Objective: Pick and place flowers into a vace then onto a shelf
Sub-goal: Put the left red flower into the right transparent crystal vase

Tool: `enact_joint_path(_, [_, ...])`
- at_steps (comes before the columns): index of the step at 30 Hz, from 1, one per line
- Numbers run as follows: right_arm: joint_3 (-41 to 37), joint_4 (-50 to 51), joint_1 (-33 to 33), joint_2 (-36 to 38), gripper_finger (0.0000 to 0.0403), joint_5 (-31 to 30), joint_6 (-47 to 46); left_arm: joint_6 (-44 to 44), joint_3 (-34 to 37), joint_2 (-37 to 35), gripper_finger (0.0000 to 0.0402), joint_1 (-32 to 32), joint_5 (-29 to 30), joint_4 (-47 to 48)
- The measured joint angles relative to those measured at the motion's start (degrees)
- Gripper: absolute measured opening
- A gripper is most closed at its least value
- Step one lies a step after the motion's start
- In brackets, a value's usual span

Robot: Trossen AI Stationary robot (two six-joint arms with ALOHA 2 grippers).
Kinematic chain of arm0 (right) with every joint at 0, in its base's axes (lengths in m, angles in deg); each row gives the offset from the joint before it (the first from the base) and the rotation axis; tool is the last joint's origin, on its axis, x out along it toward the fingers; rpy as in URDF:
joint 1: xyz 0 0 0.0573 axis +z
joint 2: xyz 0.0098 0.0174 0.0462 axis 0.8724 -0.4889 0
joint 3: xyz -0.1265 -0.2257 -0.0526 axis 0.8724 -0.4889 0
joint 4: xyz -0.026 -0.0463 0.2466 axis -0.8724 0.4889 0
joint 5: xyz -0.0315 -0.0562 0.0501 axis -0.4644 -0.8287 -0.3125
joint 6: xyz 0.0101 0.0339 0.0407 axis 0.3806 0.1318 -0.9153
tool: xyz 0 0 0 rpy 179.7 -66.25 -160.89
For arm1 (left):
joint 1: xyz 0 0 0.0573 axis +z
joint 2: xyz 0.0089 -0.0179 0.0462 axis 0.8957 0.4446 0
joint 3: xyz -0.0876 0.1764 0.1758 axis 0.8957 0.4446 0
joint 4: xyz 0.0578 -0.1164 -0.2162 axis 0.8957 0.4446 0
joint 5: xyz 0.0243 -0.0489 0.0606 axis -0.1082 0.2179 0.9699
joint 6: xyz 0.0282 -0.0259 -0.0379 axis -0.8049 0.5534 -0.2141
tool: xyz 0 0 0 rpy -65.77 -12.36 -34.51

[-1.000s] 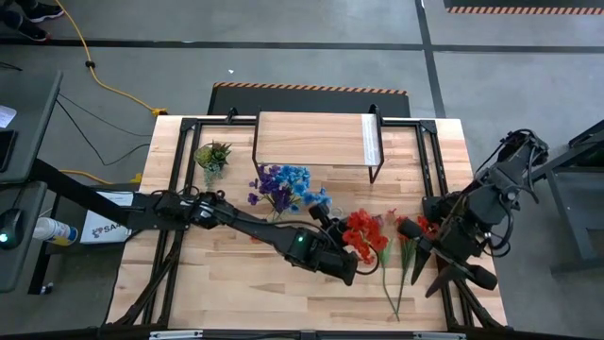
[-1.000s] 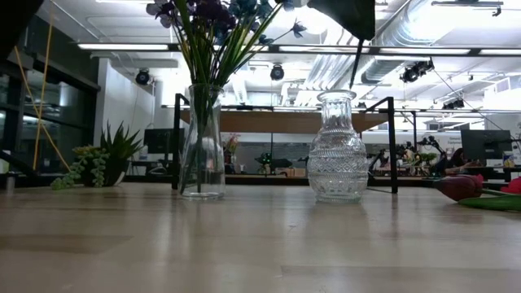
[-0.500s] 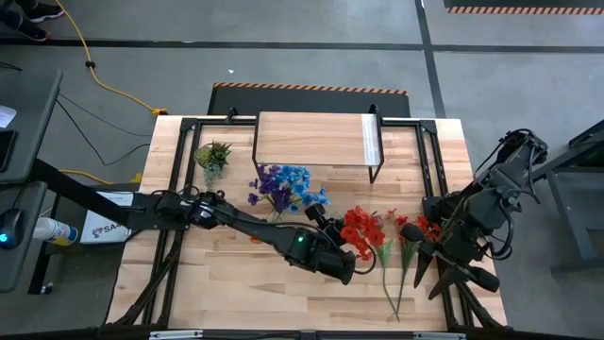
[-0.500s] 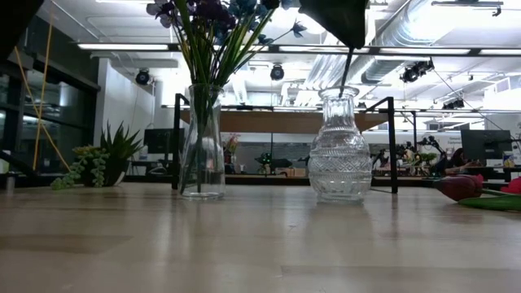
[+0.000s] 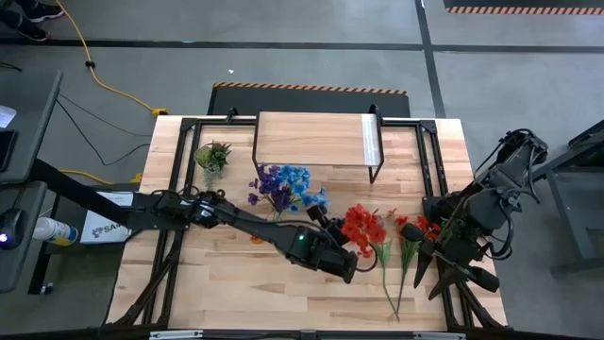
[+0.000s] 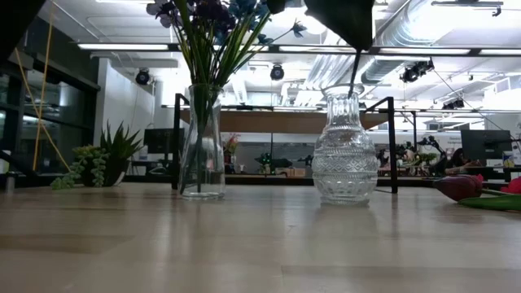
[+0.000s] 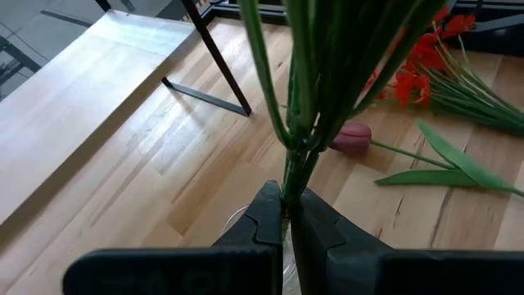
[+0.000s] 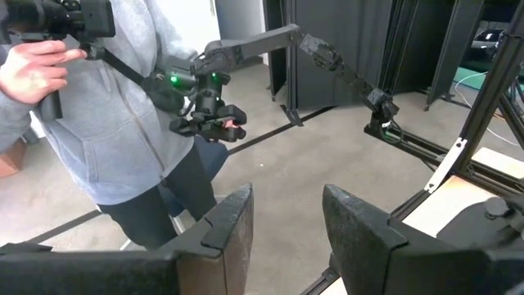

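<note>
Left wrist view: the left gripper (image 7: 285, 215) is seen clamped on a bunch of green stems (image 7: 307, 90), its fingers (image 7: 264, 215) pressed together around them just above a glass rim. In the high view that gripper (image 5: 342, 263) is placed near the middle of the tabletop (image 5: 226, 283), toward the front edge, with red flowers (image 5: 361, 229) bunched at it. In the low view the stems are shown entering the neck of the ribbed vase (image 6: 344, 148), so the step in hand is judged to be the lowering of this bunch into that vase. How deep the stems sit cannot be told for certain, as the glass blurs them.

Next, a straight descent is called for until the stems rest in the vase, then a release without tipping it.

More flowers (image 5: 408, 236) are left lying near the right edge of the tabletop, a maroon bloom (image 7: 352, 137) among them. A second vase (image 6: 202, 146) already holds blue and purple blooms (image 5: 286, 185), just in front of the shelf (image 5: 316, 140), which stands at the back edge. A small leafy plant (image 5: 212, 154) is set toward the back left corner.

The right gripper (image 8: 282, 221) is parked over the right part of the tabletop with fingers apart and nothing held; a person (image 8: 98, 115) is seen beyond it.

Only a partial "SA" can be read on a box (image 5: 99, 227) by the left edge.
</note>
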Motion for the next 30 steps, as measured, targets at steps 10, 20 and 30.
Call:
enact_joint_path(10, [0.0, 0.0, 0.0, 0.0, 0.0139, 0.0, 0.0, 1.0, 3.3, 0.0, 0.0041, 0.0, -1.8, -2.6])
enact_joint_path(20, [0.0, 0.0, 0.0, 0.0, 0.0139, 0.0, 0.0, 1.2, 3.5, 0.0, 0.0041, 0.0, -3.0, -1.7])
enact_joint_path(30, [0.0, 0.0, 0.0, 0.0, 0.0139, 0.0, -0.2, 2.9, 3.5, 0.0, 0.0102, 0.0, -3.0, -1.7])
